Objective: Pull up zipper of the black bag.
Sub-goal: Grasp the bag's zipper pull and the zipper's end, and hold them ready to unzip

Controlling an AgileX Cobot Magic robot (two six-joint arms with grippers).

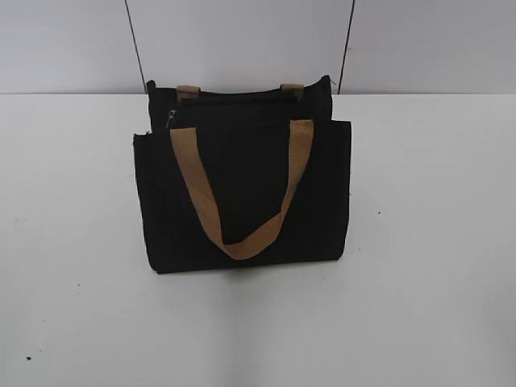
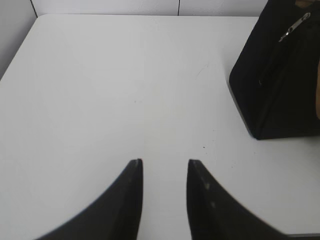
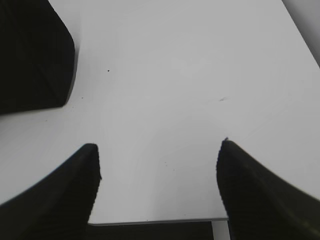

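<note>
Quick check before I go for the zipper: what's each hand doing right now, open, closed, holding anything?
Left hand: open, narrow gap, empty, over bare table.
Right hand: open wide, empty, black bag off to its side.

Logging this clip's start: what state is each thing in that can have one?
black bag: upright on the table, untouched
zipper: pull at the bag's left end, not gripped
left gripper: jaws apart, empty
right gripper: jaws wide apart, empty
</note>
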